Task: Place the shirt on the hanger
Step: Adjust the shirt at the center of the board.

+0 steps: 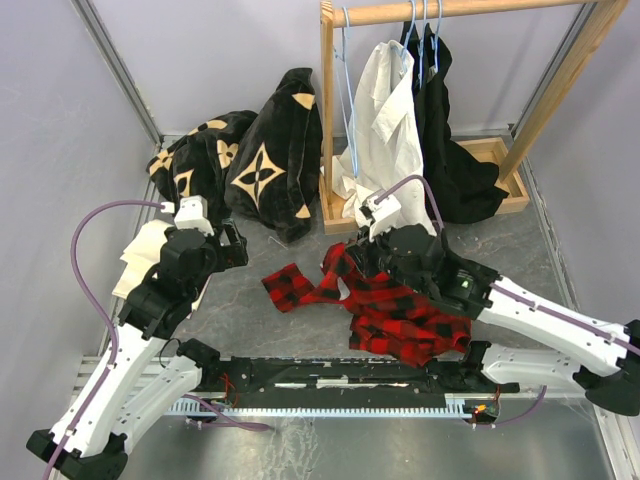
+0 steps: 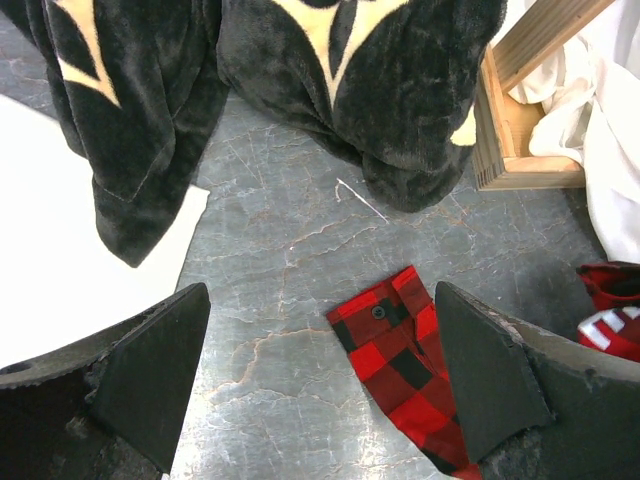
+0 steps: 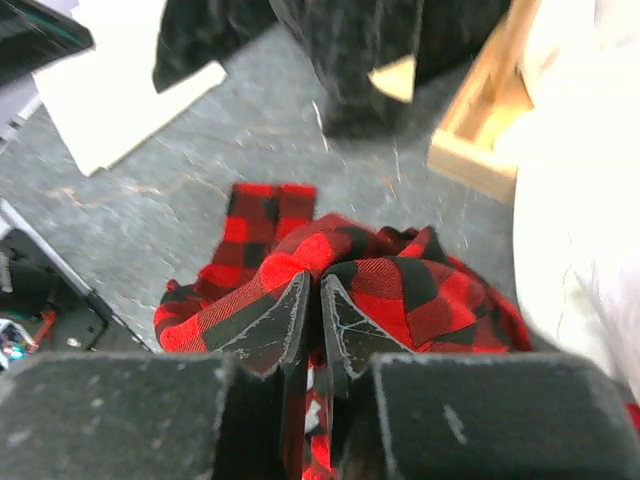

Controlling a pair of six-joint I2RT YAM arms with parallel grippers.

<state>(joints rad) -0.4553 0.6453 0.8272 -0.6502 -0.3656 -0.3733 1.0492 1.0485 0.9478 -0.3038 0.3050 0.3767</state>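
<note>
The red-and-black plaid shirt [image 1: 405, 315] lies crumpled on the grey table in front of my arms, one sleeve stretched left. My right gripper [image 1: 362, 252] is shut on a raised fold of the shirt [image 3: 430, 290]; in the right wrist view the fingertips [image 3: 296, 305] pinch the cloth with almost no gap. My left gripper [image 1: 236, 250] is open and empty, just left of the sleeve. In the left wrist view the buttoned sleeve cuff [image 2: 395, 345] lies between the wide-apart fingers [image 2: 150, 370], nearer the right one. The light-blue wire hanger [image 1: 347, 110] hangs from the wooden rail, behind the shirt.
The wooden clothes rail [image 1: 460, 10] stands at the back right on a wooden base [image 1: 505, 160], with a white shirt [image 1: 385, 130] and a black garment [image 1: 450, 150] hanging on it. Black fabric with tan flower motifs [image 1: 260, 160] is heaped at the back left. A white cloth [image 1: 140, 255] lies at the left.
</note>
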